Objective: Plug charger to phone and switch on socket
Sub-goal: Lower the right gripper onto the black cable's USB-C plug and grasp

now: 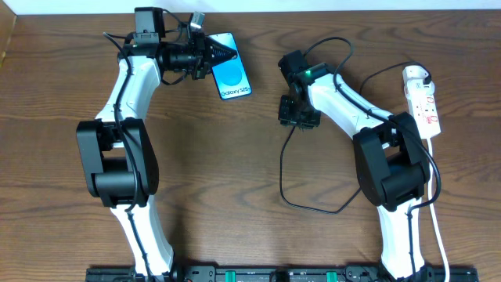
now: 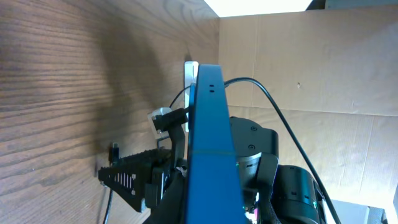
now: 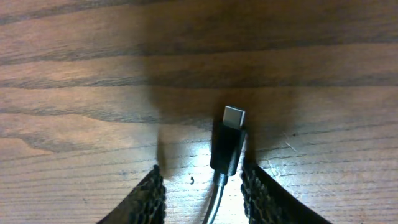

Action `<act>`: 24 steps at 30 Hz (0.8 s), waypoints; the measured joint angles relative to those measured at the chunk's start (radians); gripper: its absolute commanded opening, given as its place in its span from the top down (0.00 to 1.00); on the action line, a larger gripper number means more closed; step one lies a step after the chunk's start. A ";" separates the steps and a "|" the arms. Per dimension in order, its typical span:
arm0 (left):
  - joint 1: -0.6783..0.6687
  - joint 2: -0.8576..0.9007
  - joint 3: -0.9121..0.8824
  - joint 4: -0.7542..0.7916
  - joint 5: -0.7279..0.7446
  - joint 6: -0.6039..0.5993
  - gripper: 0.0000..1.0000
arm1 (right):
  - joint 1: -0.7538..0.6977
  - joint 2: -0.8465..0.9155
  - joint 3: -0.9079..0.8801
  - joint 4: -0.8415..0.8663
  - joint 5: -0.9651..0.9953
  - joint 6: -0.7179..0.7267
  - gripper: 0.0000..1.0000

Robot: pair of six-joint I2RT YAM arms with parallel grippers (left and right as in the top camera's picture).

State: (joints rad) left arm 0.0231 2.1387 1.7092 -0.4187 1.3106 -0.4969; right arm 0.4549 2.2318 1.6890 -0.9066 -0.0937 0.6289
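Note:
The phone, with its blue screen up and "Galaxy S25" text, is at the back centre-left. My left gripper is shut on its far end. In the left wrist view the phone shows edge-on between the jaws. The charger's black connector tip lies on the table between the fingers of my right gripper, which is open and not touching it. In the overhead view this gripper points down at mid-table. The black cable loops toward the white plug in the socket at the right.
The socket's white cord runs down the right side toward the front edge. The black cable loop lies to the left of the right arm. A cardboard wall stands at the table's right side.

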 measured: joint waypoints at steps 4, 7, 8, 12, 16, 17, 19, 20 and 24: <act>0.000 0.000 0.000 0.000 0.000 0.000 0.93 | 0.000 0.000 0.000 -0.001 0.000 0.001 0.67; 0.000 0.000 0.000 0.000 0.000 -0.003 0.93 | 0.000 0.001 0.000 -0.001 0.000 0.005 0.72; 0.000 0.000 0.000 0.000 0.000 -0.003 0.93 | 0.000 0.001 0.000 0.000 0.000 0.006 0.74; 0.000 0.000 0.000 0.000 0.000 -0.003 0.93 | 0.000 0.002 0.000 0.001 0.000 0.009 0.86; 0.000 0.000 0.000 -0.001 0.000 -0.004 0.93 | 0.000 0.003 0.000 0.003 -0.003 0.011 0.87; 0.000 0.000 0.000 -0.001 0.000 -0.003 0.93 | 0.000 0.003 0.000 0.003 -0.003 0.011 0.88; 0.000 0.000 0.000 -0.001 0.000 -0.004 0.93 | 0.000 0.003 0.000 0.005 -0.003 0.011 0.94; 0.000 0.000 0.000 0.000 0.000 -0.003 0.93 | 0.000 0.004 0.000 0.006 -0.003 0.010 0.96; 0.000 0.000 0.000 -0.001 0.000 -0.003 0.93 | 0.000 0.004 0.000 0.008 -0.003 0.014 0.99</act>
State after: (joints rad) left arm 0.0231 2.1387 1.7092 -0.4194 1.3109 -0.5003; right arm 0.4549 2.2356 1.6890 -0.8986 -0.0971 0.6430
